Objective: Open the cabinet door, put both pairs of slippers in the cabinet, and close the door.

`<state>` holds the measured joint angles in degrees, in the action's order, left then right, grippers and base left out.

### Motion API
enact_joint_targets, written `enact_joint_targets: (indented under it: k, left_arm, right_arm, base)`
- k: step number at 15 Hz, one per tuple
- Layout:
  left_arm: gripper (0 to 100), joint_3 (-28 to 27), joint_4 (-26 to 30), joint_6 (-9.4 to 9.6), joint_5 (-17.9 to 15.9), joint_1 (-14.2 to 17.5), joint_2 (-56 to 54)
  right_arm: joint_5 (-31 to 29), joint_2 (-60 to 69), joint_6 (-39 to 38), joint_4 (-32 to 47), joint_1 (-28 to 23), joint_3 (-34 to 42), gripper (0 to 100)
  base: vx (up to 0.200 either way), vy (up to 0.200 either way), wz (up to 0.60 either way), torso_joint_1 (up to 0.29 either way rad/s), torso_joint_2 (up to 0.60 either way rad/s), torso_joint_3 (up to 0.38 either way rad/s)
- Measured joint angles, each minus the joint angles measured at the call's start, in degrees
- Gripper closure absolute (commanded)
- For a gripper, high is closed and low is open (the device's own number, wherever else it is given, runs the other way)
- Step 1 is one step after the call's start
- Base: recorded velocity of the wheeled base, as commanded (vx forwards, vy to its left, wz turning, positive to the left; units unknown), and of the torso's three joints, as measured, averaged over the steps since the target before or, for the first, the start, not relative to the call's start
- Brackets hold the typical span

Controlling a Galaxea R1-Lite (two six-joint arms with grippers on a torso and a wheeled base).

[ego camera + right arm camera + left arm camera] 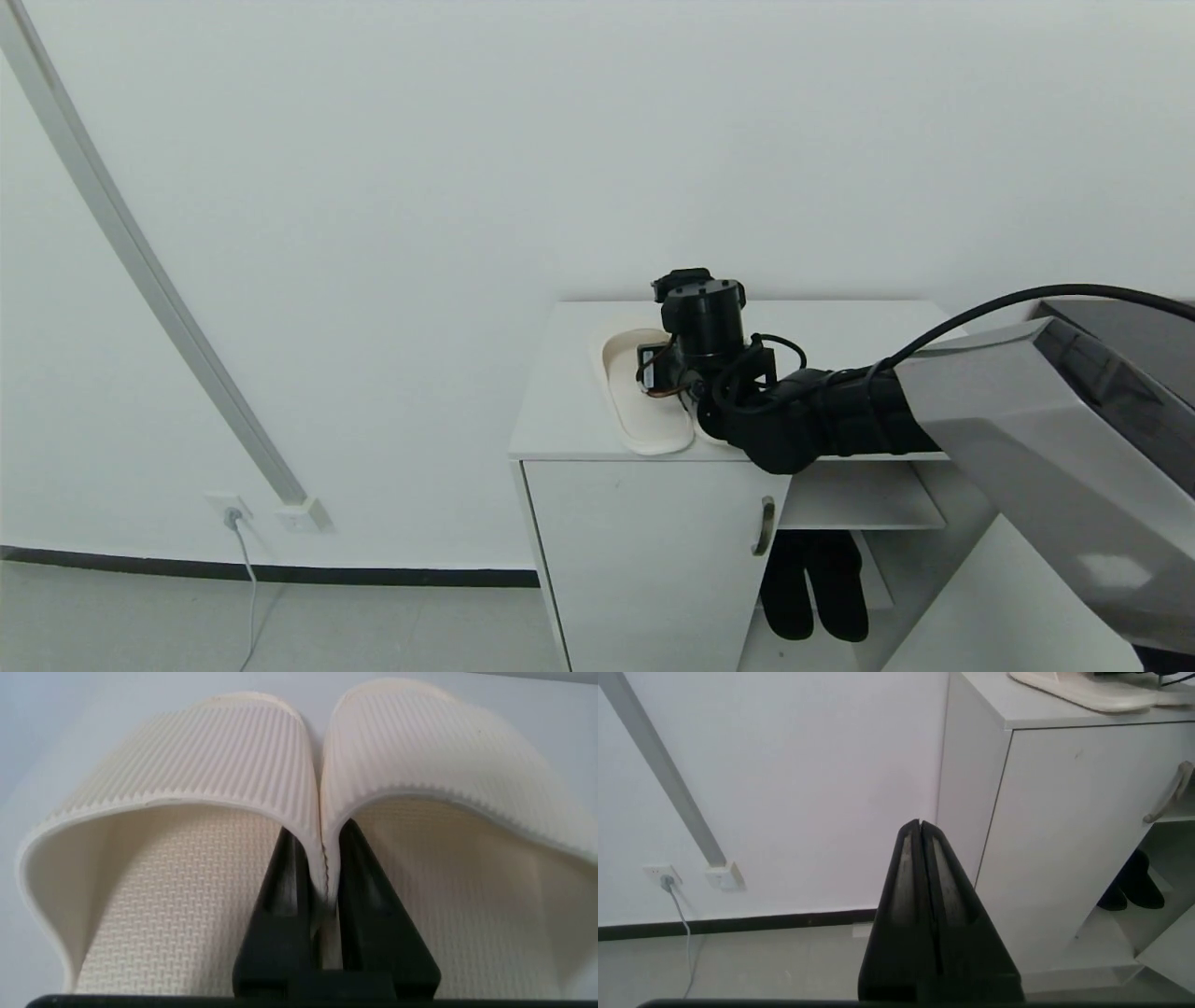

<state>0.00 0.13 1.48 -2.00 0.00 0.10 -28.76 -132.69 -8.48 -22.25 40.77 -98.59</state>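
Atop the white box-shaped cabinet point(644, 560), the right gripper point(322, 873) pinched the adjoining straps of the cream ribbed foam slippers point(215, 756) lying lengthwise ahead; the left gripper point(920, 831) hung at about the same height, fingers pressed together.

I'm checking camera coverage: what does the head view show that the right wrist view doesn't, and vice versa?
Head view only: the cabinet's closed door and black slippers in the open compartment beside it. Right wrist view only: the ribbing on the cream slippers' adjoining straps. Both: the cream slippers on the white cabinet top.
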Motion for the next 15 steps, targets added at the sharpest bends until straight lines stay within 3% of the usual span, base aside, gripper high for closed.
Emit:
enact_joint_targets:
  k: [3, 9, 15]
  left_arm:
    - [100, 0.0, 0.0, -0.04, 0.0, 0.0, 0.0]
    - [100, 0.0, 0.0, 0.02, 0.0, 0.0, 0.0]
    - [100, 0.0, 0.0, -0.04, 0.0, 0.0, 0.0]
  right_arm:
    - [0.0, 4.2, -0.2, -1.6, 1.1, 6.0, 100]
    - [1.2, 19.3, 0.1, -9.0, 2.8, 29.3, 100]
    - [13.8, 37.5, 0.1, -9.5, 4.4, 49.9, 100]
  base:
    - [0.0, 0.0, 0.0, 0.0, 0.0, 0.0]
    - [0.0, 0.0, 0.0, 0.0, 0.0, 0.0]
    - [0.0, 0.0, 0.0, 0.0, 0.0, 0.0]
